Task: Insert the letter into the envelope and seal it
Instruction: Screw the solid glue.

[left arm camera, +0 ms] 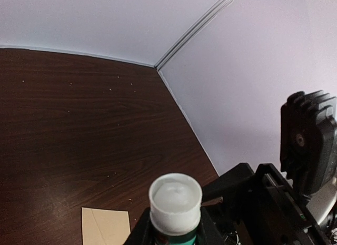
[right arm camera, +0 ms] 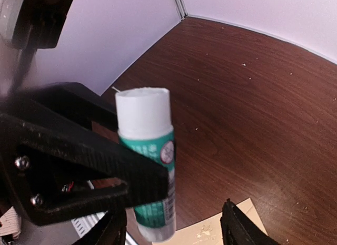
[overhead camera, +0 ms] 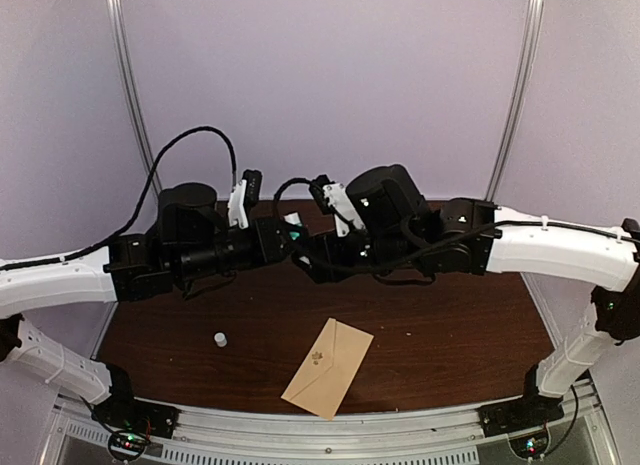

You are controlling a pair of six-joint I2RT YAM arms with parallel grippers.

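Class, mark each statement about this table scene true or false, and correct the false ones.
1. The left hand grips a glue stick. True.
2. The envelope lies against the far wall. False: it lies flat near the front edge of the table, close to the arm bases.
3. The right hand is clamped on the glue stick. False: its fingers stand apart on either side of the stick's lower end, not closed on it.
4. A small white object sits on the table to the left of the envelope. True.
5. The glue stick has a red label. False: the label is green, with a white top.
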